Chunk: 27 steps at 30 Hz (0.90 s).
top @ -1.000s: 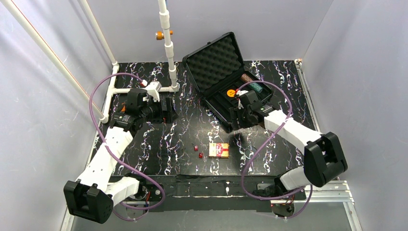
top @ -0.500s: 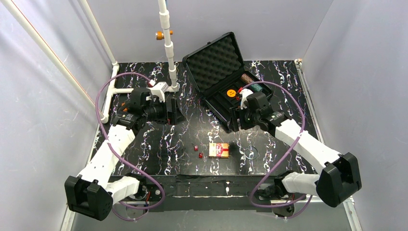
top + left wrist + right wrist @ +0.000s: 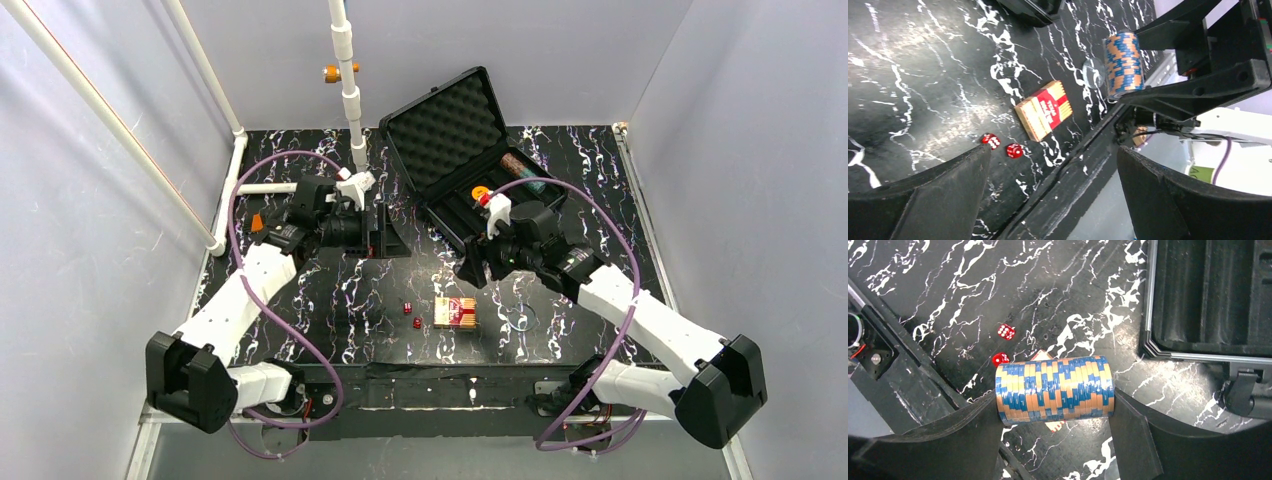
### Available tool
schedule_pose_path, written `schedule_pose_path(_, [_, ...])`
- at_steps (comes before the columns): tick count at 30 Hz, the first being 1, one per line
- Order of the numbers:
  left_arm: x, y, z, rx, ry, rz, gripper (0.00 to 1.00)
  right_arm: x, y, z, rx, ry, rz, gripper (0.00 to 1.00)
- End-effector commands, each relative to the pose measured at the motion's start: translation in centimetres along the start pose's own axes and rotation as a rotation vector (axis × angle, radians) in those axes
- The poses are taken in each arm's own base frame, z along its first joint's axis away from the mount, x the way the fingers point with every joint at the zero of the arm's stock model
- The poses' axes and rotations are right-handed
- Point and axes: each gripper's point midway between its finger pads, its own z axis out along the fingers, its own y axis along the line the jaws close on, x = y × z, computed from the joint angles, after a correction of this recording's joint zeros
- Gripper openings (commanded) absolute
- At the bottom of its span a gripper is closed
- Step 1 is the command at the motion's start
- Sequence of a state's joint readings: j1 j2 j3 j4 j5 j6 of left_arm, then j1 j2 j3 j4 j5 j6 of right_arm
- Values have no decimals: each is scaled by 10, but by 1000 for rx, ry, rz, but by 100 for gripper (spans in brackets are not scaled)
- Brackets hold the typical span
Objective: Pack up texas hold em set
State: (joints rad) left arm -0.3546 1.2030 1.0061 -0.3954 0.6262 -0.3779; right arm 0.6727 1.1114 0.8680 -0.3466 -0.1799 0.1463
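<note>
Two red dice (image 3: 411, 315) and a card box (image 3: 455, 312) lie close to the surface's (image 3: 330, 300) near edge, open room around them. The open case (image 3: 440, 125) sits far back, right of centre. The right tool (image 3: 470, 272), over the box, clamps a blue-orange chip stack (image 3: 1054, 388), plain only in wrist views. The left tool (image 3: 385, 235) gapes wide, empty.

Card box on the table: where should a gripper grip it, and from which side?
Take the card box across its two long edges, coming straight down from above. It lies flat on the table, so only its thin sides offer opposing faces, and the dice sit off one short end, leaving the long edges clear.
</note>
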Motion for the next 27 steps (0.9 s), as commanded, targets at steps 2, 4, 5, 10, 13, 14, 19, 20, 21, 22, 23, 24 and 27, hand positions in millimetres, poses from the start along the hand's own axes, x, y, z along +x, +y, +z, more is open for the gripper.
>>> schedule_pose_path(2, [-8,-36,3,100,30,-61,95,-44,32,-10,-116,-183,-129,26])
schedule_pose_path(4, [-11,-37,7,90,41,-144,95,-45,38,-10,-133,-200,-157,26])
schedule_pose_path(5, [-12,-41,9,101,55,-192,94,-48,43,-11,-146,-215,-180,26])
schedule_pose_path(10, [-3,-78,22,196,143,-170,86,-63,90,-30,-342,-482,-412,3])
schedule_pose_path(13, [5,-86,32,207,173,-161,79,-63,99,-36,-381,-546,-468,1])
schedule_pose_path(14, [6,-87,34,211,178,-163,79,-64,100,-37,-385,-556,-476,1])
schedule_pose_path(19, [12,-96,43,225,203,-150,73,-64,103,-43,-396,-608,-509,1])
schedule_pose_path(20, [12,-97,44,226,203,-148,72,-66,104,-46,-396,-625,-514,1])
schedule_pose_path(21, [12,-98,44,228,203,-147,70,-66,104,-47,-395,-638,-518,1])
schedule_pose_path(22, [12,-99,44,229,204,-146,69,-66,104,-48,-393,-648,-520,1])
schedule_pose_path(23, [12,-100,44,231,204,-146,68,-68,104,-50,-390,-660,-523,1])
schedule_pose_path(24, [12,-101,43,234,204,-144,67,-70,103,-51,-385,-670,-524,1])
schedule_pose_path(27, [14,-105,43,247,210,-138,66,-70,101,-50,-371,-673,-532,1])
